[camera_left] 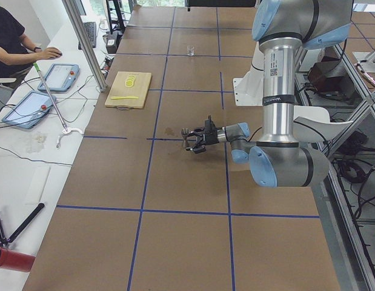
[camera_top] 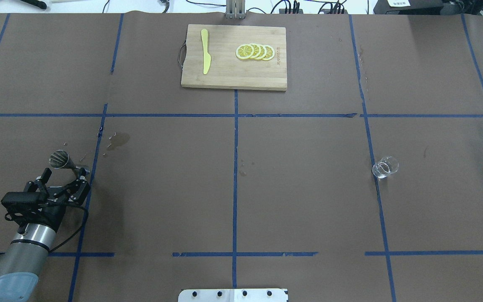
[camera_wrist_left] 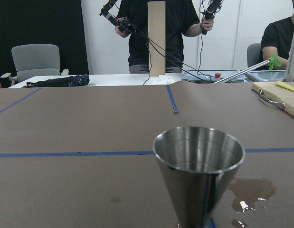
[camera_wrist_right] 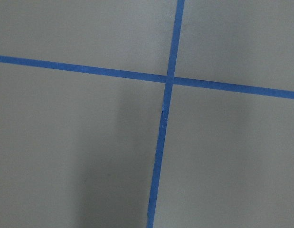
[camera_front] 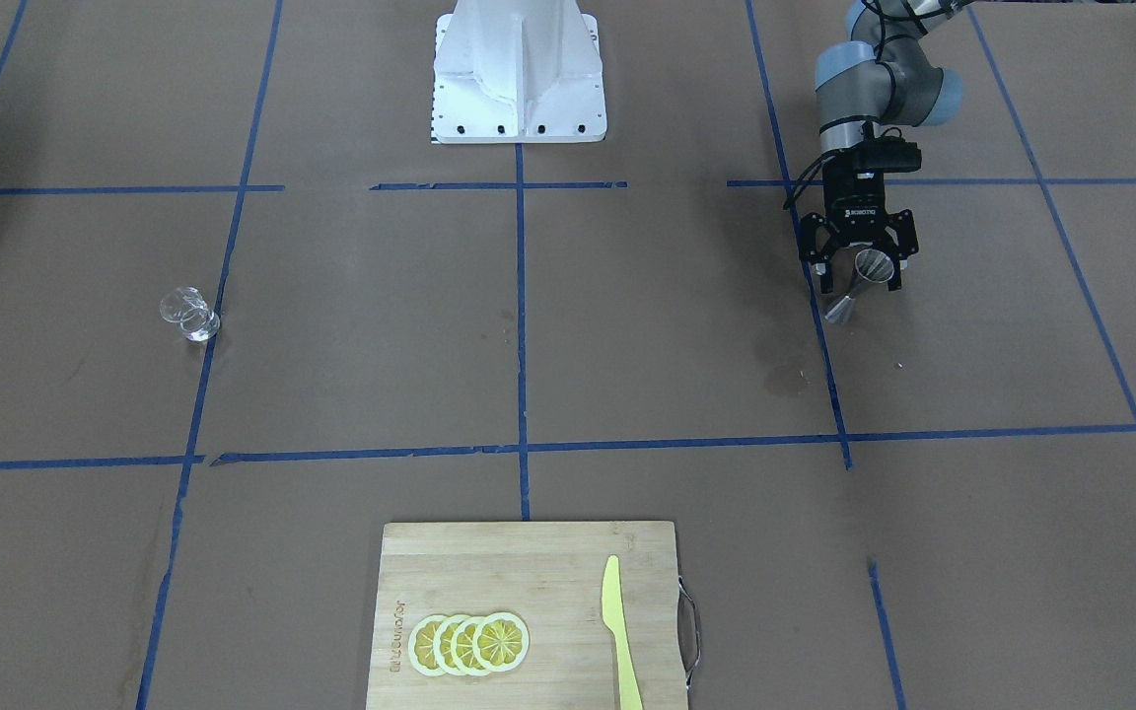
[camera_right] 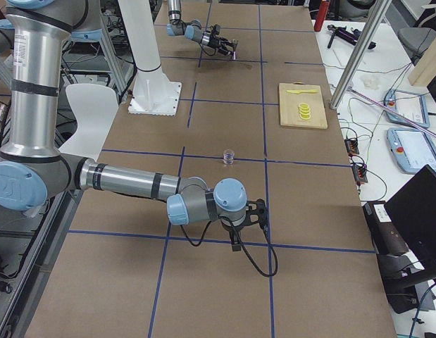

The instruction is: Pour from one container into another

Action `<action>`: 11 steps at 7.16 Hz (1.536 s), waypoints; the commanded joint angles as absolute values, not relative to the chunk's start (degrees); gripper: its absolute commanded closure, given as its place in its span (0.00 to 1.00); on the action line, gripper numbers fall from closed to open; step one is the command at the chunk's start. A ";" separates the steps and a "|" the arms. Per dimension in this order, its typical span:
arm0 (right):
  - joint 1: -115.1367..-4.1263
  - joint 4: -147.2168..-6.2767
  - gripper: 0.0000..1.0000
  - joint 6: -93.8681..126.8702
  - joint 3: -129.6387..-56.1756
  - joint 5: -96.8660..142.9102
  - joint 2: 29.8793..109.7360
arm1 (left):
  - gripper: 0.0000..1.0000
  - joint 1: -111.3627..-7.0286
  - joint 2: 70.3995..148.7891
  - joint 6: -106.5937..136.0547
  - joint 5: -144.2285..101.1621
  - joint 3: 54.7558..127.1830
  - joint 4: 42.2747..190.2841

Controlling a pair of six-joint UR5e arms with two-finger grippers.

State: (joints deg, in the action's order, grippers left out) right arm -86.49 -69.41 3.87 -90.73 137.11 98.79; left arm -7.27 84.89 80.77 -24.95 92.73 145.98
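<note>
The small clear thick-walled glass cup [camera_front: 191, 316] you are meant to pour into stands upright by itself on the brown-papered table [camera_top: 300, 188]. It is nearer the robot than the bamboo cutting board [camera_top: 229, 73] and well off to the board's side on the robot's right. No gripper is close to it, and the pictures are too small to tell whether it holds liquid.

The silver steel hourglass jigger [camera_wrist_left: 199, 166], which is to be poured from, is also upright. It is again nearer the robot than the board, but well off to the robot's left, so the two vessels are far apart.

The left gripper [camera_front: 859, 283] sits low at the jigger with its jaws spread wide, and the jigger is right at the fingertips, apparently untouched. The right gripper [camera_right: 247, 224] appears only in the side view, hanging over bare paper, with its jaws wide open.

A damp stain [camera_top: 120, 138] marks the paper between the jigger and the board. On the board lie yellow lemon slices [camera_top: 255, 51] and a yellow plastic knife [camera_top: 205, 56].

By my reading the pour has not begun. You have yet to grasp the jigger, carry it to the cup and tip it.
</note>
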 commanded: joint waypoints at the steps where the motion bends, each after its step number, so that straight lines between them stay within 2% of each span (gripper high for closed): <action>1: -86.48 -69.43 0.00 3.87 -90.88 137.11 98.79 | 0.04 -8.87 86.48 78.85 -24.87 92.64 145.99; 3: -86.48 -69.43 0.00 3.87 -90.79 137.11 98.79 | 0.08 -8.88 87.36 78.84 -24.87 90.97 146.51; 5: -86.48 -69.43 0.00 3.87 -90.88 137.20 98.79 | 0.18 -9.05 87.63 78.40 -24.87 90.44 149.41; 9: -86.48 -69.43 0.00 3.96 -90.88 137.20 98.79 | 0.50 -8.88 87.63 77.26 -24.87 89.92 149.85; 11: -86.48 -69.43 0.00 3.96 -90.88 137.29 98.79 | 0.52 -8.62 87.63 77.17 -24.87 89.91 149.85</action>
State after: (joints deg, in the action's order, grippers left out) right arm -86.49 -69.43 3.95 -90.88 137.26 98.79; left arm -8.78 87.63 77.21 -24.87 89.96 149.85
